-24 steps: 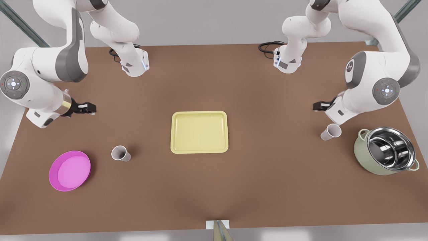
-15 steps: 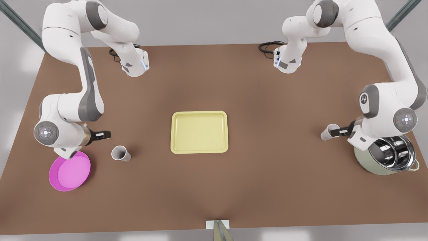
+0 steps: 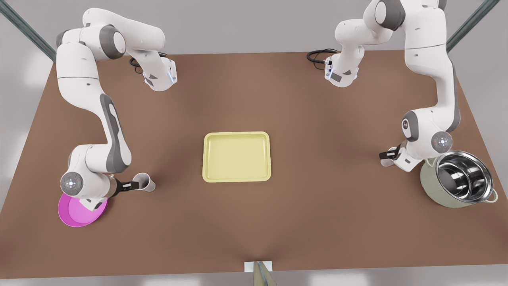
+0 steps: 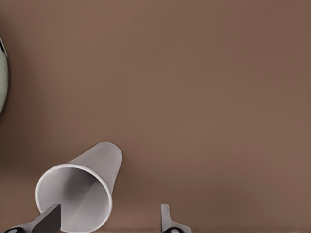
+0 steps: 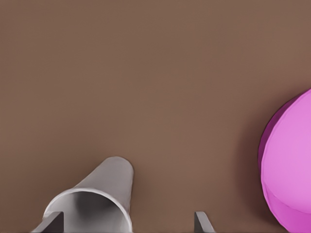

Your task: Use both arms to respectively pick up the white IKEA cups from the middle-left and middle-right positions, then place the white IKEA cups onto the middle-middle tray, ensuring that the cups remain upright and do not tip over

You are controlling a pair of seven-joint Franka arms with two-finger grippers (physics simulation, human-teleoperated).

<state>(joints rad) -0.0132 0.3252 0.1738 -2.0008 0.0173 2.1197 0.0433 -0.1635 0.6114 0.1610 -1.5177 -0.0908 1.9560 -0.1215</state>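
Observation:
One white cup [image 3: 146, 183] stands upright on the front view's left side of the brown table. My right gripper [image 3: 133, 184] is level with it and open. In the right wrist view the cup [image 5: 95, 201] sits by one fingertip [image 5: 52, 222] of that gripper [image 5: 126, 222]. My left gripper [image 3: 384, 155] is low on the front view's right, beside the green pot. It [image 4: 107, 221] is open, and one finger [image 4: 48, 218] crosses the mouth of the other white cup [image 4: 80, 189]. The pale yellow tray [image 3: 237, 135] lies in the middle with nothing on it.
A round magenta plate [image 3: 75, 216] lies just under the right arm's wrist and shows beside the gripper [image 5: 291, 160]. A steel-lined green pot [image 3: 430, 178] stands close behind the left arm's wrist, its edge [image 4: 2, 87] in sight. Both arm bases stand at the far table edge.
Both arms have come down and forward. The right gripper moved from well behind its cup right up to it; the left gripper dropped to its cup and now covers it in the front view.

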